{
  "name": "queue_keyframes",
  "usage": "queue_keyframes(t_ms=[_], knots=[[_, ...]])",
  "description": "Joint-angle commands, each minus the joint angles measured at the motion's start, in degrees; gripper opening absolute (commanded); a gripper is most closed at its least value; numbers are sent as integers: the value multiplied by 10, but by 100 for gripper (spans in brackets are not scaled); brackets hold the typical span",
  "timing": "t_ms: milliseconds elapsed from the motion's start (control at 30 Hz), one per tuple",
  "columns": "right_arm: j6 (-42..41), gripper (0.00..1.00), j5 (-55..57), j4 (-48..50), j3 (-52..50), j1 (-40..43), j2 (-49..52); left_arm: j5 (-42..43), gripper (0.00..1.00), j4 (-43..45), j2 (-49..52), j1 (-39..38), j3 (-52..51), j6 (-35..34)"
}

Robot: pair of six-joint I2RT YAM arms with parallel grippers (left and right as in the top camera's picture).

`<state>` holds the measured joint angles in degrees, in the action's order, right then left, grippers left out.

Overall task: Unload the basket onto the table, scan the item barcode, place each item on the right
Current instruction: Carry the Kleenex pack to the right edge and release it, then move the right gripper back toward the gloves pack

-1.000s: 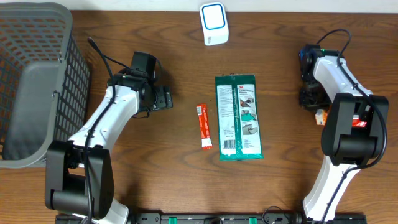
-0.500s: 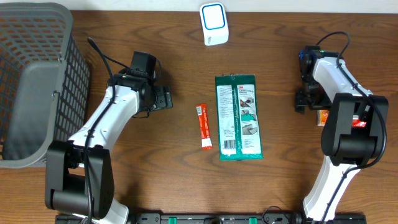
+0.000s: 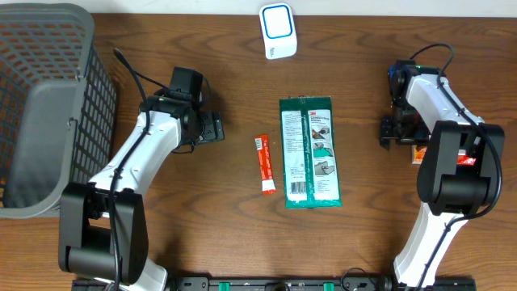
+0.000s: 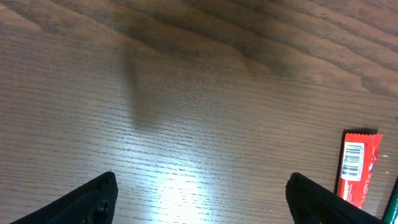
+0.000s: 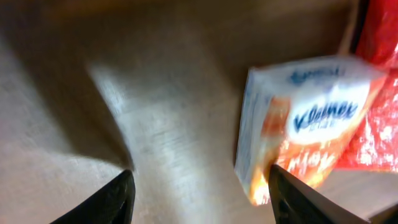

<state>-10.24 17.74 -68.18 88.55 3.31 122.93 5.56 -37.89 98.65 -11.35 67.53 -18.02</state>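
A white and blue scanner [image 3: 276,30] stands at the table's far edge. Below it lie a green packet [image 3: 310,151] and a thin red sachet [image 3: 264,164], whose barcode shows in the left wrist view [image 4: 359,165]. My left gripper [image 3: 212,128] [image 4: 202,202] hangs open over bare wood, left of the sachet. My right gripper [image 3: 394,131] [image 5: 202,199] is open too, with bare table between its fingers. An orange and white Kleenex pack [image 5: 298,124] [image 3: 418,150] lies just ahead of its right finger [image 5: 298,199], loose on the table.
A grey mesh basket [image 3: 48,105] fills the far left corner. A red packet [image 3: 467,159] [image 5: 379,93] lies behind the Kleenex pack, partly under the right arm.
My right gripper has opened and shifted left, away from the Kleenex pack. The left arm has not moved.
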Motion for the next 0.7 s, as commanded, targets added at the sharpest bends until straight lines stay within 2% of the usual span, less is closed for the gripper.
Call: queue_keyframes(t_ms=[0,133,233,267,333,667], knots=[[0,65,1,-21,37,-2,-5,-11,87,-1,-6,1,4,-3],[0,63,-31,-18,43,-5,-5,-11,87,2,-6,1,4,-3],[0,54,-33,-4,37,-3,-5,-11,87,2,-6,1,4,-3],[0,47,-33,2,32,-3,-5,-11,87,2,-6,1,4,-3],[0,43,-32,9,23,-3,-5,-11,87,2,-6,1,4,-3],[0,40,50,46,-13,20,-5,-11,88,3,-6,1,4,-3]])
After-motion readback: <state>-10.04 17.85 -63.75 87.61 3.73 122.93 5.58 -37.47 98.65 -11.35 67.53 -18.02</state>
